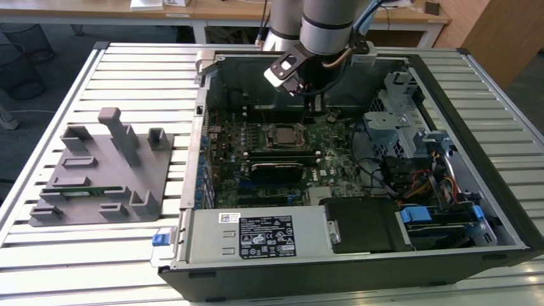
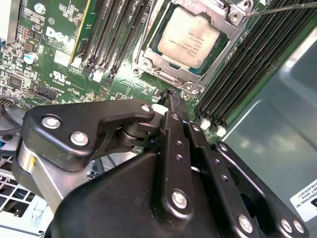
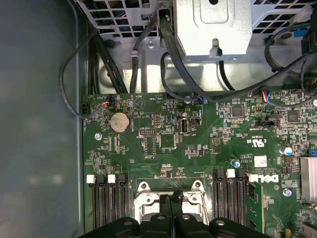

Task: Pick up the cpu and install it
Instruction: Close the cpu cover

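Black links of my hand [image 2: 171, 99] sat closest to the lens in the second wrist view, its two fingers pressed together with nothing between them. The tips pointed down at the edge of the socket, and I could not tell whether they touched it.

The cpu [image 2: 189, 37] was not in my grasp. It lay flat in its socket on the board, silver top facing up, with a metal frame [image 2: 163, 74] around it. Black memory slots [image 2: 115, 34] ran along both sides of the socket, and a green memory stick [image 2: 82, 25] stood in one of them. Around these spread the green board [image 3: 163, 144], with a round coin battery [image 3: 119, 121] near its far edge and dark cables looping above it.

In the exterior view my arm [image 1: 327, 25] reached down into the open computer case [image 1: 476, 83], which lay on its side on a slatted metal table [image 1: 127, 70]. At the exterior view's left of the case, well apart from my hand, a grey tray [image 1: 102, 172] with upright blocks rested on the table, with a second memory stick [image 1: 81, 189] lying on it.
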Tool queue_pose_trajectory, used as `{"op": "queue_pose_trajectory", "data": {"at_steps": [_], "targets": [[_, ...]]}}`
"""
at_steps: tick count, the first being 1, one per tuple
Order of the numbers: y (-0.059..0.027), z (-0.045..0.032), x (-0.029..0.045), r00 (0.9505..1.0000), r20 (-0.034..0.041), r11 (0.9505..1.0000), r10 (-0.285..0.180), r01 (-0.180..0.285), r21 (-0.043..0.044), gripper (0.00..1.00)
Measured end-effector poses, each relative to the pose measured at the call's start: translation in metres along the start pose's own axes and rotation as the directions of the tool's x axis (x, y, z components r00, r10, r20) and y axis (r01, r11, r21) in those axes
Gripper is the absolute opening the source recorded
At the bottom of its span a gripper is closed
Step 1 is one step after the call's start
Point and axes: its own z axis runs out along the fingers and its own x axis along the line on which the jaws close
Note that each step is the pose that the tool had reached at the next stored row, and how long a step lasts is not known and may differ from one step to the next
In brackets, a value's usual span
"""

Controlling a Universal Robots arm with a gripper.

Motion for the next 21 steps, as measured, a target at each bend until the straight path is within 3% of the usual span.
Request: {"op": "queue_pose_trajectory", "data": {"at_steps": [15,21], "targets": [[-0.0055,0.0011,-0.0003,1.0000,0.0000,1.0000,0.000,0.000,0.0000,0.11],[-0.0135,0.0024,-0.0007,1.0000,-0.0001,1.0000,0.000,0.000,0.0000,0.11]]}}
